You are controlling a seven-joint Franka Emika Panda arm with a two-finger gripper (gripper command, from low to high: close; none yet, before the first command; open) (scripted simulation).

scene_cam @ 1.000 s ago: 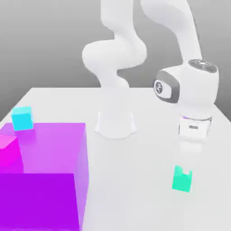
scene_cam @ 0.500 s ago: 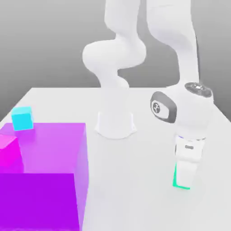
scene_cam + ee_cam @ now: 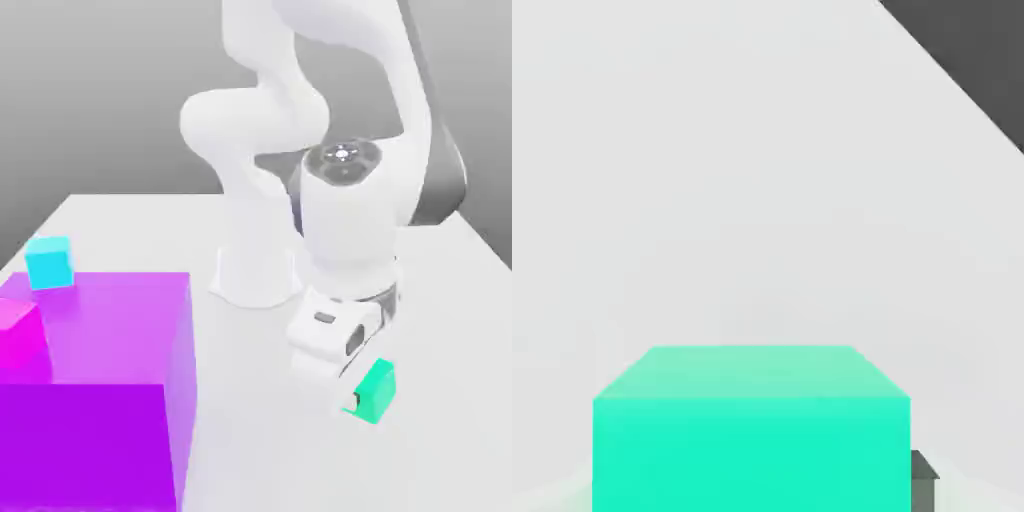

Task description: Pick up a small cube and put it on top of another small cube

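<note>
Evidently gripped, mint-green cube (image 3: 375,391) in pincer (image 3: 352,392), purple block (image 3: 100,400) apart.

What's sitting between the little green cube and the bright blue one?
In the exterior view, the end effector and part of the big purple block lie between the green cube and the blue cube.
</note>
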